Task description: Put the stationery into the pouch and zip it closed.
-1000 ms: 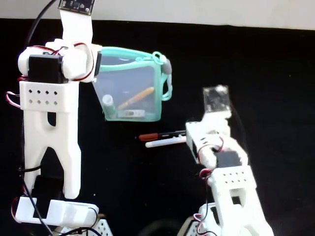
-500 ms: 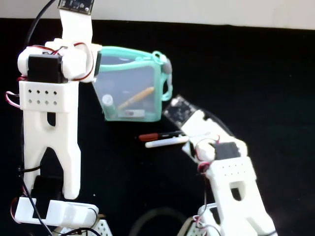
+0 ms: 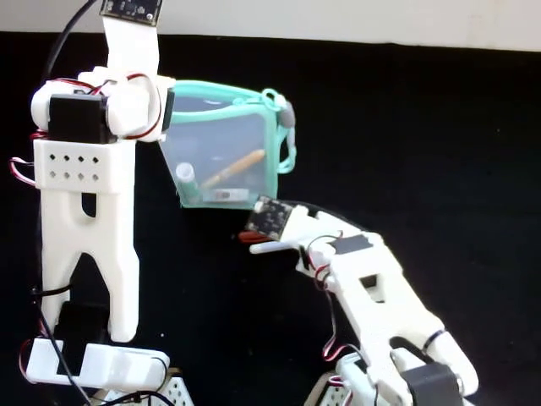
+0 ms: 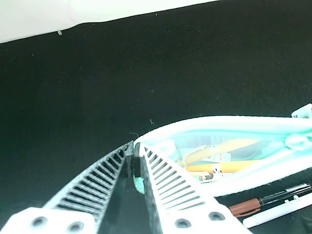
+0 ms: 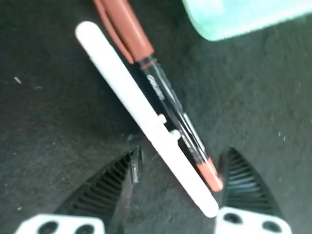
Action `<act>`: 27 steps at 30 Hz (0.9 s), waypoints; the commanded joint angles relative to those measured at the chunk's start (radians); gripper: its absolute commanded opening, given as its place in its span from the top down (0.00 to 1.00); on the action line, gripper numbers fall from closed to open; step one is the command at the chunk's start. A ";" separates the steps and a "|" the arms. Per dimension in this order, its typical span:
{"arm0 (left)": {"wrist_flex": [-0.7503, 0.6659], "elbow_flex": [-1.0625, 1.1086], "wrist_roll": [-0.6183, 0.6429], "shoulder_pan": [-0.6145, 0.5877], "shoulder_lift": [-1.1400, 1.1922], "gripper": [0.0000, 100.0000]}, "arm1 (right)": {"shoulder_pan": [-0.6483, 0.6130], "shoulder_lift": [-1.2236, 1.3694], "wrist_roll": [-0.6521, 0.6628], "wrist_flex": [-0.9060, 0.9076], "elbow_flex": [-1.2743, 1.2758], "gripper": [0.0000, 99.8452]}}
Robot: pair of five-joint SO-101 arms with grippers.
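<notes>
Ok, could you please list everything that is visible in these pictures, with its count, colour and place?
pouch: 1, mint green and see-through, far side of the table, one end clamped in the left gripper
orange pen: 1, orange, inside the pouch
small white item: 1, white, inside the pouch; kind unclear
red pen: 1, red cap and clear barrel, on the table near the pouch
white pen: 1, white, lying alongside the red pen
table: 1, black
wall: 1, pale, behind the table
left arm: 1, white
right arm: 1, white
left gripper: 1, shut on the pouch
right gripper: 1, open, one finger on each side of both pens
</notes>
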 commanded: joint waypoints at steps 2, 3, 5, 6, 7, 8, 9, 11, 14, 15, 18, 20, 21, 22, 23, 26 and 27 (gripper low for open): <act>0.020 0.030 0.003 0.002 0.120 0.99 | -0.036 0.061 0.100 -0.050 -0.030 0.70; 0.020 0.028 0.003 0.002 0.120 0.99 | -0.042 0.085 0.115 -0.054 -0.045 0.70; 0.020 0.027 0.003 0.002 0.120 0.99 | -0.050 0.143 0.127 -0.056 -0.087 0.70; 0.020 0.027 0.003 0.002 0.120 0.99 | -0.051 0.179 0.127 -0.056 -0.113 0.70; 0.020 0.027 0.003 0.002 0.120 0.99 | -0.051 0.214 0.127 -0.056 -0.140 0.70; 0.020 0.027 0.003 0.002 0.120 0.99 | -0.051 0.254 0.127 -0.056 -0.173 0.70; 0.020 0.027 0.003 0.002 0.120 0.99 | -0.051 0.291 0.127 -0.056 -0.205 0.70; 0.018 0.025 0.003 0.002 0.120 0.99 | -0.050 0.371 0.127 -0.056 -0.260 0.70; 0.017 0.025 0.003 0.002 0.120 0.99 | -0.050 0.463 0.127 -0.056 -0.318 0.70; 0.017 0.025 0.003 0.002 0.120 0.99 | -0.050 0.483 0.127 -0.056 -0.332 0.70; 0.014 0.025 0.003 0.002 0.120 0.99 | -0.051 0.501 0.127 -0.056 -0.340 0.77; 0.014 0.025 0.003 0.002 0.120 0.99 | -0.051 0.501 0.127 -0.056 -0.338 0.87; 0.014 0.025 0.003 0.002 0.122 0.99 | -0.051 0.501 0.127 -0.056 -0.337 0.92; 0.014 0.025 0.003 0.002 0.122 0.99 | -0.051 0.501 0.127 -0.056 -0.337 0.97; 0.014 0.025 0.003 0.002 0.122 0.99 | -0.051 0.501 0.127 -0.053 -0.337 1.00; 0.014 0.025 0.003 0.002 0.122 0.99 | -0.045 0.499 0.123 -0.048 -0.337 0.99; 0.014 0.025 0.003 0.002 0.122 0.99 | -0.045 0.498 0.121 -0.033 -0.337 1.00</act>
